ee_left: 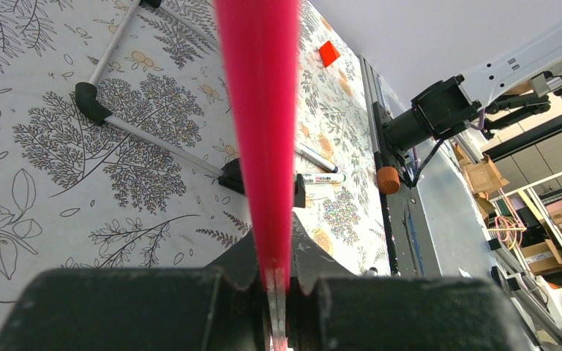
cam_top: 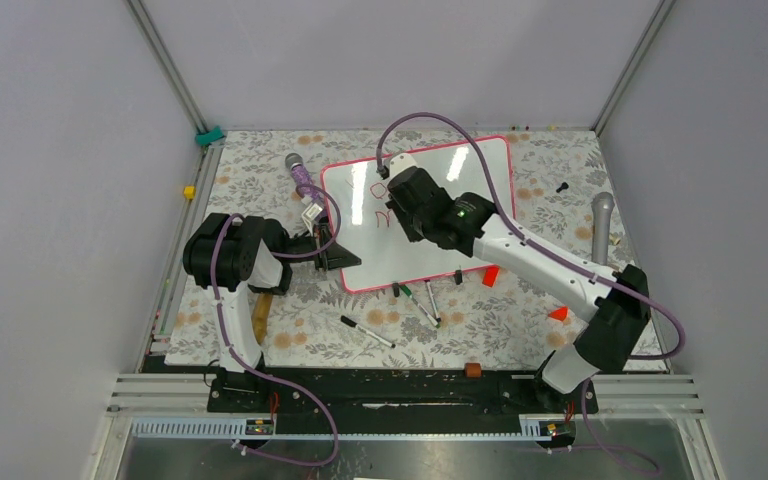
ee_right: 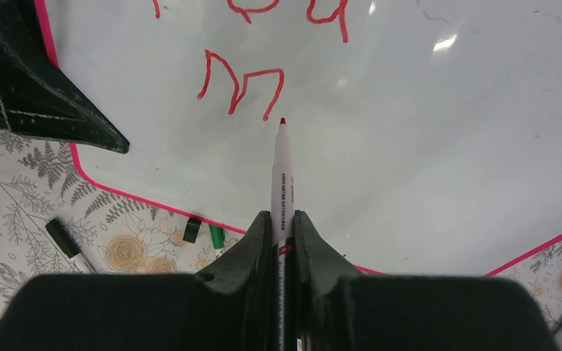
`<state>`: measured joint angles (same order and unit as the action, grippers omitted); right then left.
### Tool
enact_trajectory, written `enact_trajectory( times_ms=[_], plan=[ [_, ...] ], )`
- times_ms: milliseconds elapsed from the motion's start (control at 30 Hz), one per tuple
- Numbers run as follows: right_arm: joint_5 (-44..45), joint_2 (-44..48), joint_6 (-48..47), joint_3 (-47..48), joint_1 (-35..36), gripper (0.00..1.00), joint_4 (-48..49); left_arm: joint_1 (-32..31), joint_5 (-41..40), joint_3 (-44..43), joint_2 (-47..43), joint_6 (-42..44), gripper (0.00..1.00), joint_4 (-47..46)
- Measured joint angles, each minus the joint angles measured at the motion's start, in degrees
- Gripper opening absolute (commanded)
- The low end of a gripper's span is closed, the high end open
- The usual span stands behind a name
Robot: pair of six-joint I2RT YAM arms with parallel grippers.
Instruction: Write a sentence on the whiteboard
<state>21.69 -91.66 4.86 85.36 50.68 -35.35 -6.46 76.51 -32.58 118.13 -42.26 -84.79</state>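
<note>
The whiteboard (cam_top: 480, 170), glossy white with a thin pink frame, lies at the middle back of the table. My left gripper (cam_top: 335, 255) is shut on its near-left edge; the pink frame (ee_left: 260, 110) runs up between the jaws of that gripper (ee_left: 276, 281). My right gripper (cam_top: 400, 198) hovers over the board's left part, shut on a white red-tipped marker (ee_right: 282, 175). That gripper (ee_right: 282, 219) holds the tip just right of a red "m" (ee_right: 241, 84) on the board (ee_right: 424, 146). Part of "You" (ee_right: 252, 9) shows above it. The rest of the sentence does not show.
Loose markers (cam_top: 367, 332) (cam_top: 415, 300) lie in front of the board. Red wedge-shaped pieces lie right of them. A grey microphone-like object (cam_top: 602, 225) lies at the right, another (cam_top: 300, 170) left of the board. A black clip (ee_right: 192, 229) sits on the board's near edge.
</note>
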Motion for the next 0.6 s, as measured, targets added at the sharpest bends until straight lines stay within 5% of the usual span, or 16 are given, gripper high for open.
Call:
enact_trajectory(
  times_ms=[600],
  plan=[
    [4.7, -4.3, -0.7, 3.7, -1.2, 0.00, -0.5, 0.0, 0.0, 0.0, 0.0, 0.0, 0.00, 0.0]
  ],
)
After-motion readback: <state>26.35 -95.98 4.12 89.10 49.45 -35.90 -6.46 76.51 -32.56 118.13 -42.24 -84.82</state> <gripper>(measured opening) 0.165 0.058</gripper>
